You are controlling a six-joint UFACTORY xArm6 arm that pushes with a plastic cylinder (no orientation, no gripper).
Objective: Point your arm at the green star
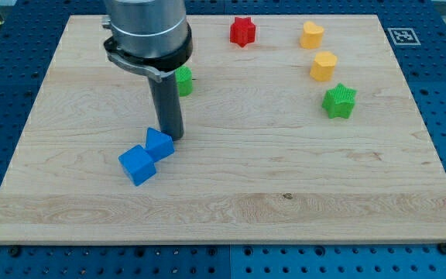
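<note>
The green star [339,101] lies at the view's right, below two yellow blocks. My tip [173,137] rests on the board far to the star's left, touching or just beside the upper right of a blue block [159,144]. A second blue cube [137,165] sits at that block's lower left, touching it. A green block [184,80] is partly hidden behind the rod.
A red star [243,32] lies at the view's top centre. A yellow block [311,35] and a second yellow block [324,66] lie at the top right, above the green star. The wooden board [285,201] sits on a blue perforated table.
</note>
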